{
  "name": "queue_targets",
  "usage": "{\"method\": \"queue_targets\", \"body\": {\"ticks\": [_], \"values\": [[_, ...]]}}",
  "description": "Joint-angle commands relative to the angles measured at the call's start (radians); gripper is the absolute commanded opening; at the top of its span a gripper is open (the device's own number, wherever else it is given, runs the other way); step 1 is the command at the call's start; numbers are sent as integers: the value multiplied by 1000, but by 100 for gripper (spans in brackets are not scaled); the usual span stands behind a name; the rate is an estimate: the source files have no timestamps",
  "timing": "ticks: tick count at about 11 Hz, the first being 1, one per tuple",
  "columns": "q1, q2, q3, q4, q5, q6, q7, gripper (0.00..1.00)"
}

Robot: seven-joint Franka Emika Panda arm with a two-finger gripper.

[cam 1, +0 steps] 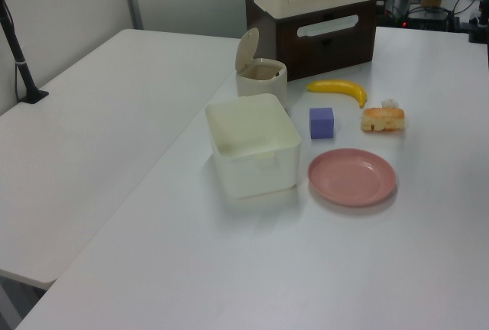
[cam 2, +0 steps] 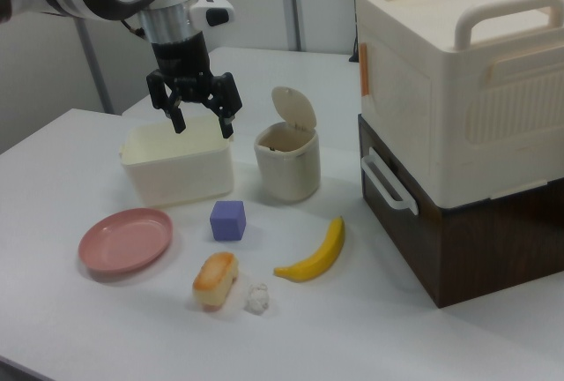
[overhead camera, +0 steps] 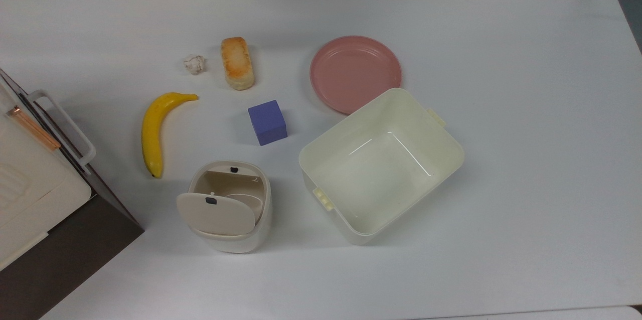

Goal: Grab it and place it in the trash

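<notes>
Top view: paper ball (overhead camera: 194,64) lying on the white desk (overhead camera: 526,109), just beside the bread loaf (overhead camera: 237,62) on the top view's left, apart from it by a narrow gap; banana (overhead camera: 154,129) below, purple cube (overhead camera: 267,122) nearer the middle; trash bin (overhead camera: 228,207) well apart from the ball, flap swung up, mouth showing; cream tub (overhead camera: 381,164) to the bin's right, overlapping the edge of the pink plate (overhead camera: 355,73). Left view: ball (cam 1: 390,104) barely peeking behind the loaf (cam 1: 383,119), bin (cam 1: 260,76) standing by the brown-and-cream box stack (cam 1: 313,17). Right view: gripper (cam 2: 200,123) hanging above the tub (cam 2: 177,163), jaws spread, holding nothing, far from the ball (cam 2: 256,298) at the near edge. Likely trouble ahead: nudging or pinching the loaf on descent, given so slim a gap; crushing or flicking away so light a ball with an off-centre close; dropping into the tub rather than the bin, both being cream and adjacent; missing the small opening or knocking the raised flap shut.
</notes>
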Motion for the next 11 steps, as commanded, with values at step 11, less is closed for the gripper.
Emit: {"method": "queue_targets", "body": {"ticks": [11], "values": [[2, 9, -22, -201, -123, 43, -45, 100]]}}
